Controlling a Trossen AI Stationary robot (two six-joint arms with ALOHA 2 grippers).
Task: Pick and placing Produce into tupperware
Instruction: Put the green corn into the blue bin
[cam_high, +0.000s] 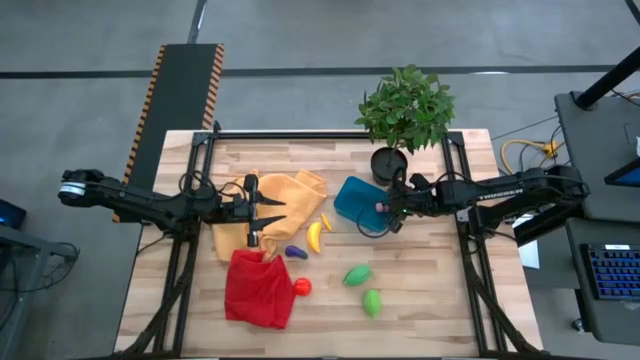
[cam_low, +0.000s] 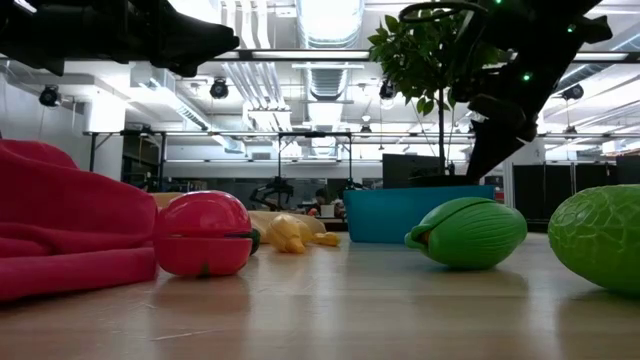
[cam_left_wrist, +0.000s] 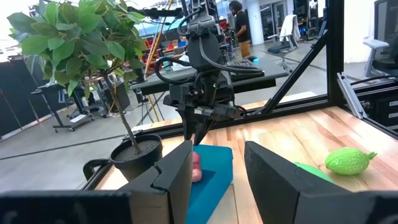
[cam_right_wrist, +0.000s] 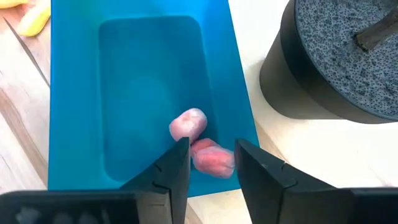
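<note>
Pale wooden planks made up the tabletop, framed by black rails, with grey floor all round. At its far edge stood a black plastic pot holding a leafy green plant. Just beside the pot lay the shallow blue-teal plastic tupperware, with two tiny pink toy pieces touching each other inside it near one rim.

The right gripper hung over that rim of the container, its two dark fingers standing apart on either side of the pink pieces and closed on nothing. The left gripper waited over a rumpled yellow-orange cloth, its fingers likewise parted with nothing between them.

The remaining produce lay on the bare wood outside the container: a yellow toy banana near the cloth's edge, a small purple piece just beside it, a red round toy touching a crumpled red cloth, and two green oval toys close together nearer the front edge.
</note>
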